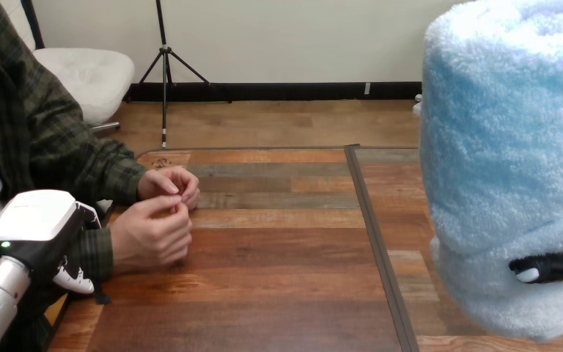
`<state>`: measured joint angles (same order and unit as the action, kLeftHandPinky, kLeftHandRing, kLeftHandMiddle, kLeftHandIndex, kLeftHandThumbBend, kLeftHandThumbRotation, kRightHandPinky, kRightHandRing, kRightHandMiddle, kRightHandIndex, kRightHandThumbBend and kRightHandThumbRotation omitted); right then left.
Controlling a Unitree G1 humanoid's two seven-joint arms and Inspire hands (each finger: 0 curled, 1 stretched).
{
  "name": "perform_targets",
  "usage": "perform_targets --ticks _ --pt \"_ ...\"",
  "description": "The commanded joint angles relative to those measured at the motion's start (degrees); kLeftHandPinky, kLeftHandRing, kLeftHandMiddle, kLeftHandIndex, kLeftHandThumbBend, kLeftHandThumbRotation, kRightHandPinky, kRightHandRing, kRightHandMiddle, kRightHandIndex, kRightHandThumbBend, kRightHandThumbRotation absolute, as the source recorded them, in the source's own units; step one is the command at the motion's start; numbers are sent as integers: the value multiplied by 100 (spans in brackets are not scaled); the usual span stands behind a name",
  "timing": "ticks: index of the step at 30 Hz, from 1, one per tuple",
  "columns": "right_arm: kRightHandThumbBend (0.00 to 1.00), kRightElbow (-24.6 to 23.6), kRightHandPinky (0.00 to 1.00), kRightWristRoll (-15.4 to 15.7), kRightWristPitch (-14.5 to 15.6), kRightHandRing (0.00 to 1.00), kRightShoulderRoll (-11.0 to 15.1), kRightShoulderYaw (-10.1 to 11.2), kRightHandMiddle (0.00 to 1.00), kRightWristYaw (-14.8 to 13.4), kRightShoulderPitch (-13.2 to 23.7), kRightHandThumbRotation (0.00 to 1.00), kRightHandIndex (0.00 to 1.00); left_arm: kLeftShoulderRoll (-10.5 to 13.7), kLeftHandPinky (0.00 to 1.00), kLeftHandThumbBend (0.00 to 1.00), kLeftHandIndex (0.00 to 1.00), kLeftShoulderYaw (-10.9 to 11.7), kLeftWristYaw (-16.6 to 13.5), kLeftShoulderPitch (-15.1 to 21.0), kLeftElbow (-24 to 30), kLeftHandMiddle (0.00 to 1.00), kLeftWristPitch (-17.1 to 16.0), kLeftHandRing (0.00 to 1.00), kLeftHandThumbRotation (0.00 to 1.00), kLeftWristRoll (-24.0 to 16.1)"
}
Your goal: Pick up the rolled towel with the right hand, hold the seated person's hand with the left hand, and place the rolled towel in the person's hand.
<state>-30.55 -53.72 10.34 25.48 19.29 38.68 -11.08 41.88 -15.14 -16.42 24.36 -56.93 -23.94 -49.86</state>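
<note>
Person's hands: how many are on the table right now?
2. The farther person's hand rests at the table's left side; the nearer person's hand lies just before it, fingertips touching.

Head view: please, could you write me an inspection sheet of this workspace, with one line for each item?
Surface: brown wooden plank table, with a dark strip running from far to near.
Job's things: light-blue fluffy rolled towel, held up at the view's right; the person's nearer hand and the person's farther hand rest together on the table, fingertips meeting.
Clutter: nothing seen.
Hands: right hand grips the towel's lower part; left hand is beside the person's nearer forearm, and contact cannot be told.
Cables: nothing seen.
Surroundings: a person sits at the table's left side.
</note>
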Motion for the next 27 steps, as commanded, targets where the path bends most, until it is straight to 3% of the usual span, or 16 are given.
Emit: perform_targets --ticks 1,19,22,27 --pt "88 3 10 -46 37 16 50 44 22 -77 407 0 26 8 34 91 46 -148 -132 201 -137 44 -18 37 0 136" --pt "88 349 11 227 41 17 -57 -225 23 -64 922 0 27 49 27 88 43 -82 -47 27 154 41 -184 33 0 551" --pt "88 397 11 179 122 18 -98 -279 23 -120 1010 0 29 66 26 87 42 -90 -44 0 215 40 -196 33 0 605" --pt "90 498 12 361 118 19 -173 -403 24 -249 1145 0 31 92 25 86 41 -50 45 -73 405 40 -197 32 0 724"
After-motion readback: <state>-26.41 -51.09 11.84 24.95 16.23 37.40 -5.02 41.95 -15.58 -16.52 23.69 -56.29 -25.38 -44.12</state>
